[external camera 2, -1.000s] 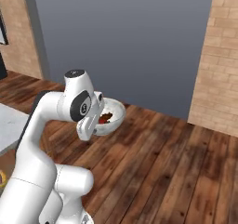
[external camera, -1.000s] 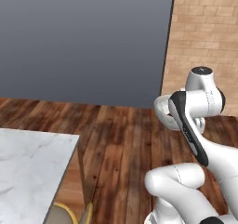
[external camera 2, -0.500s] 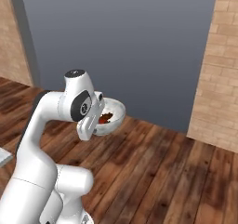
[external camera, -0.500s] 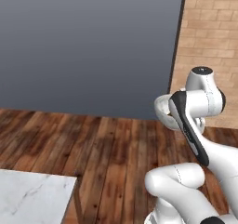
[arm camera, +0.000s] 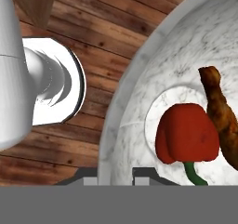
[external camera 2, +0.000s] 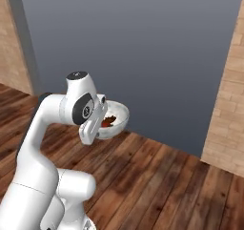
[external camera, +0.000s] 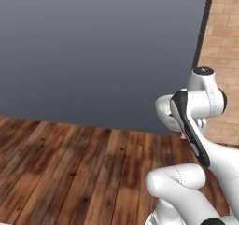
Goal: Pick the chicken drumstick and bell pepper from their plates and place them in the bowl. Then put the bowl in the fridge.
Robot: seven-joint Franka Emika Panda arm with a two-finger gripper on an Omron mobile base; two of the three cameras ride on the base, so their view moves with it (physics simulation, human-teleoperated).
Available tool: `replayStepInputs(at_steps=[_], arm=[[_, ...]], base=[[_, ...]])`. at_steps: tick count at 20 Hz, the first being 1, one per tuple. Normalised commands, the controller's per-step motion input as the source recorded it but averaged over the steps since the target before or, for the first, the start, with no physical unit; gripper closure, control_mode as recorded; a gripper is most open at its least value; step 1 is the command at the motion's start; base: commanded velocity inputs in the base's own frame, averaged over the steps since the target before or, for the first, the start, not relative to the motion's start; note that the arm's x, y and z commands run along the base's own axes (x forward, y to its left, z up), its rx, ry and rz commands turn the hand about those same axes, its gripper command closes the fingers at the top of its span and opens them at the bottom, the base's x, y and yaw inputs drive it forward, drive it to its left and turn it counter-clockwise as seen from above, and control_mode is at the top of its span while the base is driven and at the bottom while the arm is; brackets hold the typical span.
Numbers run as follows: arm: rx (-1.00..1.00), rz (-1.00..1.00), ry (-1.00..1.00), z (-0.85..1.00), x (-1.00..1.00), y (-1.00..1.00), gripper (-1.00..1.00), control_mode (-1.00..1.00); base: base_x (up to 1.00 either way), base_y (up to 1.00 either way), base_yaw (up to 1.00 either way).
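1. Gripping the bowl (arm camera: 122, 125) rim, my gripper (arm camera: 115, 173) is closed on it, held above the wood floor (arm camera: 107, 56).
2. Bell pepper (arm camera: 187, 135) sits mid-bowl.
3. Chicken drumstick (arm camera: 222, 116) touches its right side.
4. Bowl (external camera 2: 113, 120) rides beside my wrist.

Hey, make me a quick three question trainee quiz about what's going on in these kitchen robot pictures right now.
1. True or false: the bowl sits on the wooden floor.
2. Which foods lie in the bowl?
3. The hand grips the bowl at: A) its rim, B) its base, C) nothing.

Key:
1. False; the arm holds it up in the air.
2. The bell pepper and the chicken drumstick.
3. A.
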Motion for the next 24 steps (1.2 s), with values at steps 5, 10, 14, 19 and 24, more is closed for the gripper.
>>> replayStepInputs(at_steps=[5,10,14,19,24], arm=[[0.0,0.0,0.0,0.0,0.0,0.0,1.0,1.0],[0.0,0.0,0.0,0.0,0.0,0.0,1.0,1.0],[0.0,0.0,0.0,0.0,0.0,0.0,1.0,1.0],[0.0,0.0,0.0,0.0,0.0,0.0,1.0,1.0],[0.0,0.0,0.0,0.0,0.0,0.0,1.0,1.0]], base=[[0.82,0.08,0.26],[0.75,0.04,0.37],[0.69,0.0,0.46],[0.69,0.0,0.45],[0.75,0.04,0.37]])
